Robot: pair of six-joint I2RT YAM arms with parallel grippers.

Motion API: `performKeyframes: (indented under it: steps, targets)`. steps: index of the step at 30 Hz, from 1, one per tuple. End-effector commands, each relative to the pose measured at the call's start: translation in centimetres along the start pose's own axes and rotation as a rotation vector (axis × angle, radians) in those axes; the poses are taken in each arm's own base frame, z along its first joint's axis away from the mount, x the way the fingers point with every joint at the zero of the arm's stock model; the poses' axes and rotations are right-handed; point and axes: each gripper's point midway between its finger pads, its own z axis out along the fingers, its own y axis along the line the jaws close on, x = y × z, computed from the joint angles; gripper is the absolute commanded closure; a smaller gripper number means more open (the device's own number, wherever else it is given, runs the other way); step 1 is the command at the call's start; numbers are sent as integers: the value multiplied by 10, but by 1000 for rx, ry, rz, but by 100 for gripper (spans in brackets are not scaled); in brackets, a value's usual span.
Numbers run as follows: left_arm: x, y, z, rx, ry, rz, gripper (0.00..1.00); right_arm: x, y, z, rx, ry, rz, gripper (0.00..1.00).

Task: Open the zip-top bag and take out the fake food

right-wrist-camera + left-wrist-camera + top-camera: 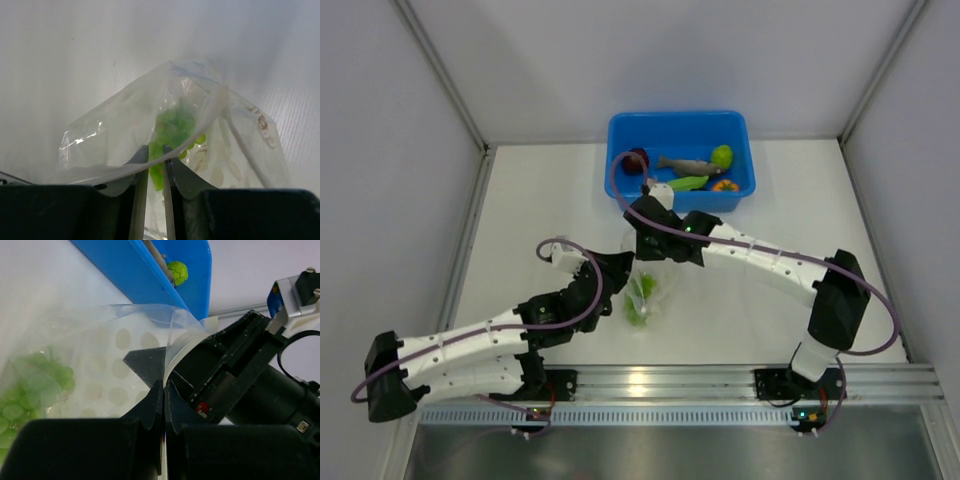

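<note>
The zip-top bag [658, 288] lies on the table between the arms, its mouth raised. Green grapes [640, 300] are the only fake food that shows inside it. My left gripper [164, 386] is shut on the bag's clear rim film [175, 347], with the grapes [35, 387] blurred at the left. My right gripper [156, 152] reaches into the mouth from the other side. Its jaws stand a narrow gap apart, and the green grapes [175, 122] show through that gap from beyond it. The bag's rim [100, 172] runs across its fingertips.
Behind the bag stands the blue bin [620, 130]. It holds a dark maroon ball [637, 160], a grey-purple long piece [690, 166], a lime ball [722, 156], a green pod [688, 183] and a small orange piece [724, 185]. The right gripper's body [240, 375] is close beside my left fingers.
</note>
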Motion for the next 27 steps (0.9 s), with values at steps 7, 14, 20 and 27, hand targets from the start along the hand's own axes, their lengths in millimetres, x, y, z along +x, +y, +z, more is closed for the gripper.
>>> performKeyframes:
  steps: [7, 14, 20, 27]
  targets:
    - [-20, 1, -11, 44, -55, -105, 100, -5, 13, 18, -20, -87, 84, 83]
    - [-35, 4, -16, 61, -92, -138, 100, 20, 18, 23, -15, -163, 47, 83]
    - [-37, 7, -18, 62, -98, -132, 100, 54, 23, 35, -22, -90, 0, 77]
    - [-37, 8, -20, 69, -87, -133, 100, 91, 7, 53, 69, 49, -62, 67]
